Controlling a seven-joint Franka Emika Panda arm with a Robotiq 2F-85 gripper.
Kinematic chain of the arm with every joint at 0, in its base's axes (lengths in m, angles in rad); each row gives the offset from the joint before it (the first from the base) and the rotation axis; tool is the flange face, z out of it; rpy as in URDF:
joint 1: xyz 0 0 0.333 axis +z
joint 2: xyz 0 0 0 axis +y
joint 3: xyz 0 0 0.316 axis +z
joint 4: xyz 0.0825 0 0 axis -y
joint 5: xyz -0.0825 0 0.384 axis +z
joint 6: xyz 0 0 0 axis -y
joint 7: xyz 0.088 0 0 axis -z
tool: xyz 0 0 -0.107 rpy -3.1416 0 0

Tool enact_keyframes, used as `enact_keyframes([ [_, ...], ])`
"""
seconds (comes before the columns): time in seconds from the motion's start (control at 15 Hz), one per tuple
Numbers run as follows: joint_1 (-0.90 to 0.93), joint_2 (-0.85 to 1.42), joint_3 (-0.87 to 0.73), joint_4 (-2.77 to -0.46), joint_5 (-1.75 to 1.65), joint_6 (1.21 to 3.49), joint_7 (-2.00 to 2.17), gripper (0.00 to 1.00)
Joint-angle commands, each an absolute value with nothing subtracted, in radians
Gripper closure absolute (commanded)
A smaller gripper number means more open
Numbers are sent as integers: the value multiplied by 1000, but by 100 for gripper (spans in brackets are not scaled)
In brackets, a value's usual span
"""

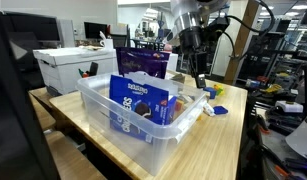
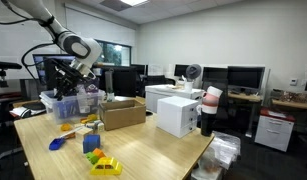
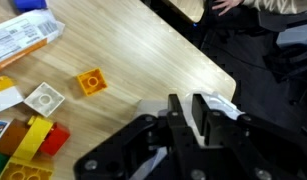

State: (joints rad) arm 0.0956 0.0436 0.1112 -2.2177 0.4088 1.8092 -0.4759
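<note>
While the gripper [image 1: 200,72] hangs over the far rim of the clear bin [image 1: 143,128], we see little room for error.
Its jaws stand narrowly apart in the wrist view, and we cannot tell whether they pinch anything; a white scrap shows beside one finger. A drop from here could, we judge, catch the thin, springy plastic wall of the bin and shove it along the smooth, varnished wooden table [image 1: 223,150]. It could also crush the glossy blue cookie packet [image 1: 135,100] standing inside. Below, on the table, lie small hard plastic bricks: an orange brick [image 3: 91,81], square and studded, and a white brick [image 3: 43,98] just beside it. Being slick and light, they could skid away from a glancing touch.
</note>
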Motion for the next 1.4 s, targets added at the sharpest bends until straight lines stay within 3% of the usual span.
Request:
enact_keyframes([
  [0.0,85,14,97,-2169,349,1829,-423,50],
  [0.4,104,-10,99,-2096,328,1881,-390,14],
  [0.47,106,-5,102,-2083,342,1858,-410,29],
  [0.53,106,5,103,-2059,371,1807,-439,54],
  [0.67,109,2,108,-2042,390,1782,-456,54],
  [1.07,124,-7,125,-2021,463,1734,-502,88],
  [1.33,146,2,148,-2060,506,1760,-513,97],
])
